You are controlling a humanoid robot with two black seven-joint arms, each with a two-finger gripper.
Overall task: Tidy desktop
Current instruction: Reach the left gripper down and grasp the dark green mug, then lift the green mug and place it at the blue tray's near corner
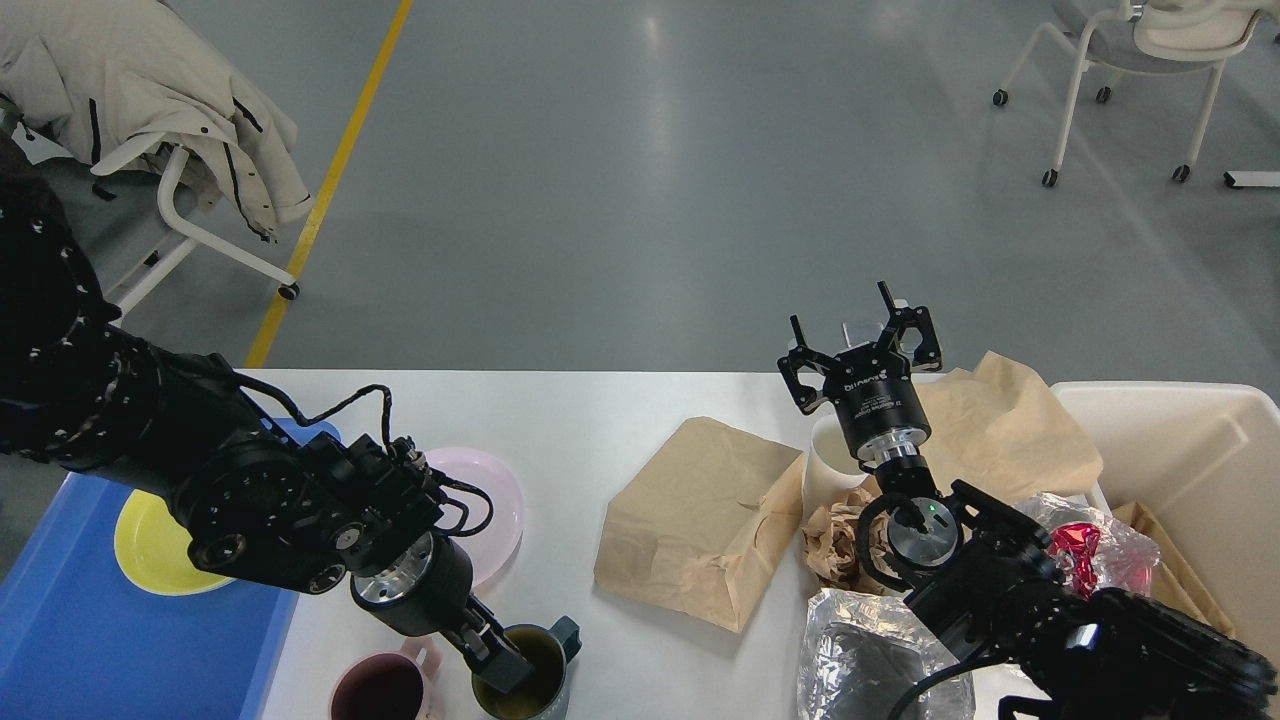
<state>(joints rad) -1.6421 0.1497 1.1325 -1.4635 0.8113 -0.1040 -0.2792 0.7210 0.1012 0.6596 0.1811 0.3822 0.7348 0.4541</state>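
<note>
Spanning the lower half of the head view: the desktop (640, 420), white and smooth, its far edge against a grey polished floor (640, 180) marked with a yellow line (330, 180).
Room: two white wheeled chairs, one at far left (190, 230) draped with a cream jacket (150, 90), one at far right (1130, 60).
Left side of the surface: blue tray (120, 620) carrying a yellow plate (150, 545); a pink plate (490, 505) lies just beside the tray.
Right side: cream bin (1200, 450) with crumpled clear wrap and a red wrapper (1075, 555) at its near edge.
Middle: brown paper bag (700, 520) lying flat; a second, larger brown bag (1010, 425) leans at the bin.
Left gripper (497, 658): reaches down into a teal mug (545, 665); one finger is inside the rim, the other cannot be made out, so whether it grips is unclear.
Right gripper (860, 350): raised above the table edge, fingers spread wide, nothing between them.
Hidden or cut off: pink mug (385, 690) and silver foil bag (870, 660) clipped by the bottom edge; white cup (830, 460) and crumpled brown paper (835, 540) partly behind the right arm.
Counts: two plates, two mugs, one cup, two paper bags, two chairs.
</note>
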